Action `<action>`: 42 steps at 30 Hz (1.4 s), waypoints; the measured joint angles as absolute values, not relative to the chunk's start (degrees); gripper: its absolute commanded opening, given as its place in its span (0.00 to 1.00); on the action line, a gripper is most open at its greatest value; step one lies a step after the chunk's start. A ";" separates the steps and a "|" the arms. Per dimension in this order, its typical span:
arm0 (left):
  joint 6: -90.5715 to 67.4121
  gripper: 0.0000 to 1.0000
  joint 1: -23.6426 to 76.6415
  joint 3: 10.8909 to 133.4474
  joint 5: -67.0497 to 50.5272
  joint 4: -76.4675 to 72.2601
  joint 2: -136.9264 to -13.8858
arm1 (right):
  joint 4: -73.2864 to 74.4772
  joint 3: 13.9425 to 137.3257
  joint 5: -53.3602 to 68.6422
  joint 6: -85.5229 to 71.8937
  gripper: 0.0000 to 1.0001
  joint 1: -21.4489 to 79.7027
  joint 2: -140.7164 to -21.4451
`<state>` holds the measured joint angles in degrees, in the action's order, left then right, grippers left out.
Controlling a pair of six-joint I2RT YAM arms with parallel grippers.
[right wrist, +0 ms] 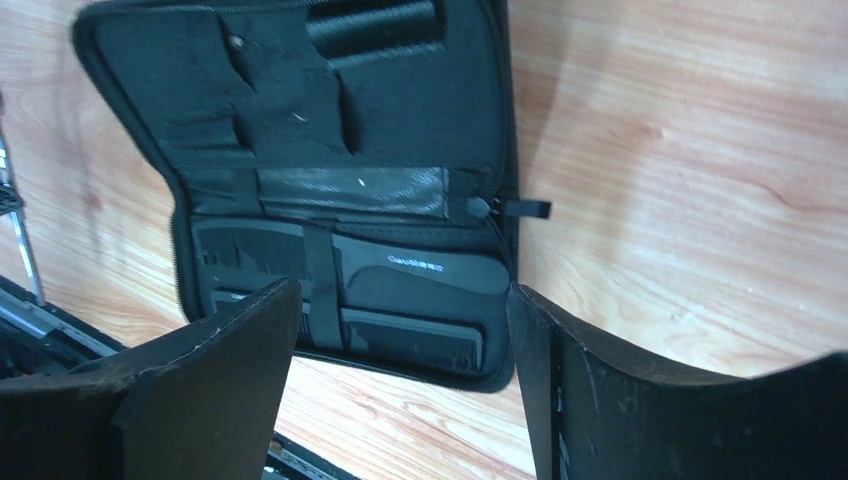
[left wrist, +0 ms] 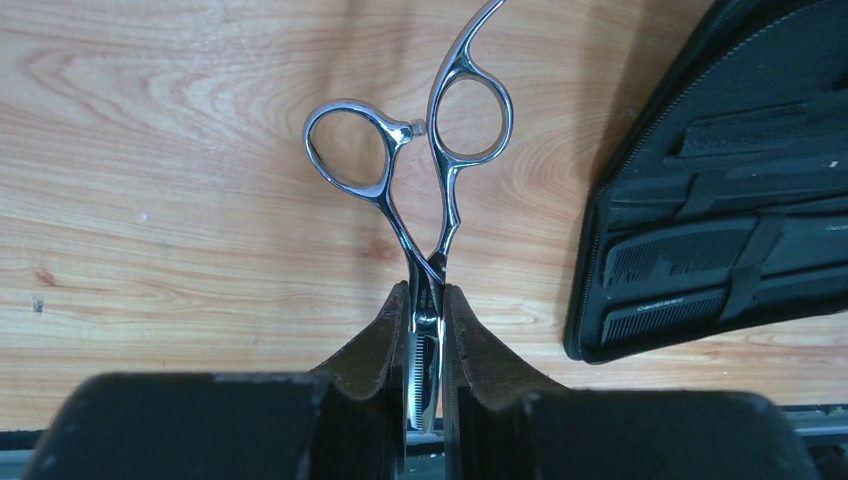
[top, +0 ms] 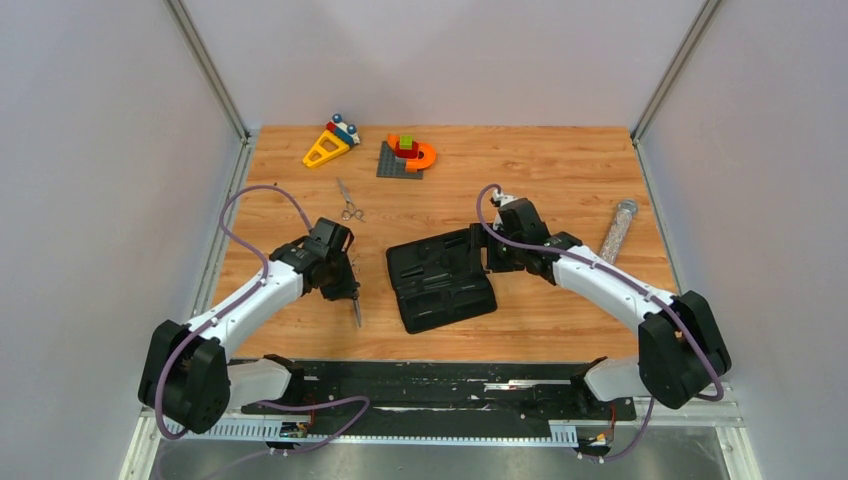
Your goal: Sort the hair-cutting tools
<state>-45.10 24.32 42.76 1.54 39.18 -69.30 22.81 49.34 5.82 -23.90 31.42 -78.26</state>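
Observation:
My left gripper [top: 345,287] [left wrist: 425,330] is shut on the blades of one pair of silver scissors [left wrist: 402,228] [top: 356,312], held over the wood left of the open black case [top: 442,280] [left wrist: 720,190]. Their ring handles point away from the fingers. A second pair of silver scissors [top: 347,200] lies on the table farther back. My right gripper [top: 487,250] [right wrist: 402,290] is open and empty above the case's [right wrist: 330,130] right edge. A black comb [right wrist: 425,275] lies strapped inside the case, and it also shows in the left wrist view [left wrist: 680,250].
Colourful toy blocks [top: 330,145] [top: 408,153] stand at the back of the wooden table [top: 560,170]. A clear glittery tube [top: 618,230] lies at the right. A black rail [top: 440,385] runs along the near edge.

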 measured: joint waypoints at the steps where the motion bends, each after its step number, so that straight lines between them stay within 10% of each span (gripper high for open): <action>1: -44.60 0.00 24.45 42.81 1.54 38.83 -69.10 | 22.44 49.91 6.24 -23.92 0.76 31.42 -78.63; 30: -16.56 0.01 42.92 53.49 -1.63 25.89 -69.14 | 20.75 69.08 30.09 -30.61 0.72 31.70 -87.44; 42: -8.43 0.02 45.80 57.39 -6.00 23.88 -71.64 | 22.09 71.33 36.91 -31.46 0.38 31.70 -89.45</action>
